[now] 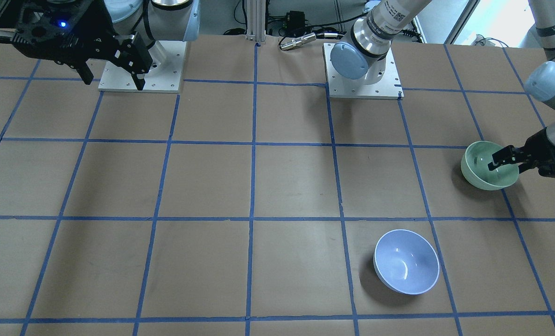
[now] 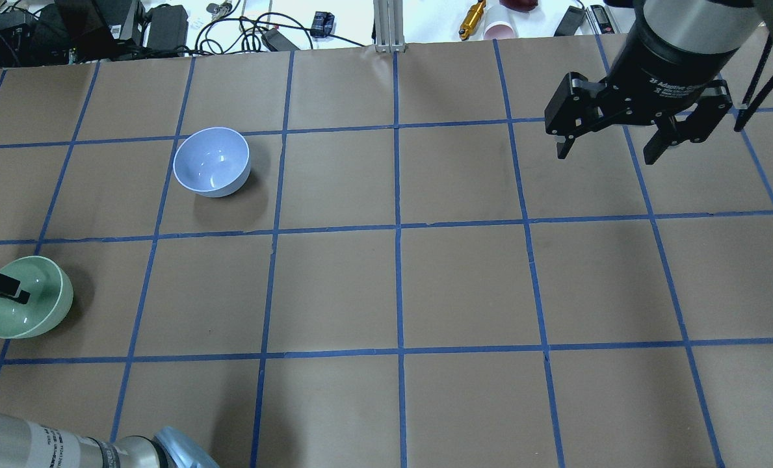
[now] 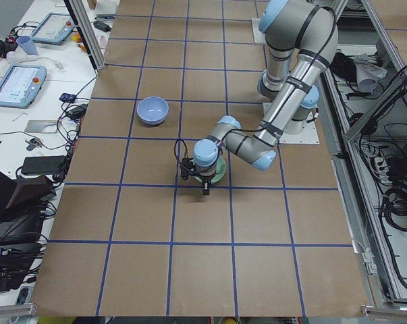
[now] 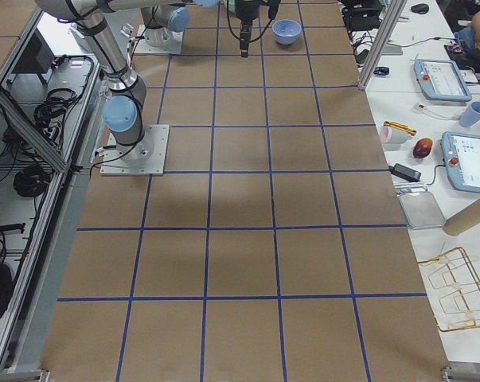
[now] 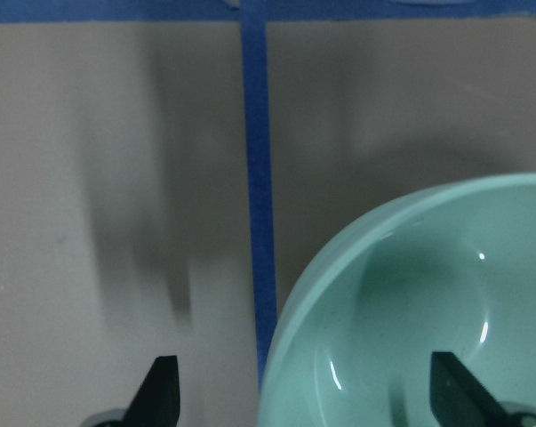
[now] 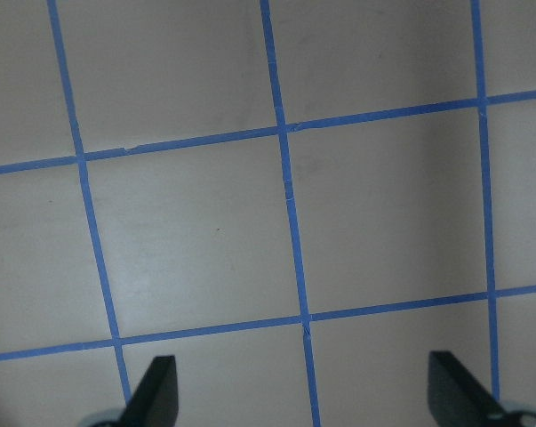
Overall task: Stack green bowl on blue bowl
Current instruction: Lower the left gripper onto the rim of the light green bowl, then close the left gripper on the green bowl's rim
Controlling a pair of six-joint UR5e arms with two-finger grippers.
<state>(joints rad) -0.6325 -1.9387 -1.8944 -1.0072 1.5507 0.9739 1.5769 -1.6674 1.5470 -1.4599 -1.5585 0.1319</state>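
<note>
The green bowl (image 1: pixel 485 170) stands upright near the table's left end, also in the overhead view (image 2: pixel 32 312). My left gripper (image 1: pixel 517 167) is open and straddles its rim. In the left wrist view (image 5: pixel 308 396) one fingertip (image 5: pixel 454 391) is inside the bowl (image 5: pixel 410 311) and the other is outside over the paper. The blue bowl (image 1: pixel 405 268) stands upright and empty about one grid square away (image 2: pixel 212 162). My right gripper (image 2: pixel 614 140) is open and empty, high over the table's far right side, and its wrist view (image 6: pixel 308 396) shows only gridded paper.
The table is brown paper with a blue tape grid (image 2: pixel 398 227). The two arm base plates (image 1: pixel 142 65) (image 1: pixel 363 70) sit at the robot's edge. Cables, chargers and small items (image 2: pixel 165 26) lie beyond the far edge. A side table holds tablets (image 4: pixel 466 159).
</note>
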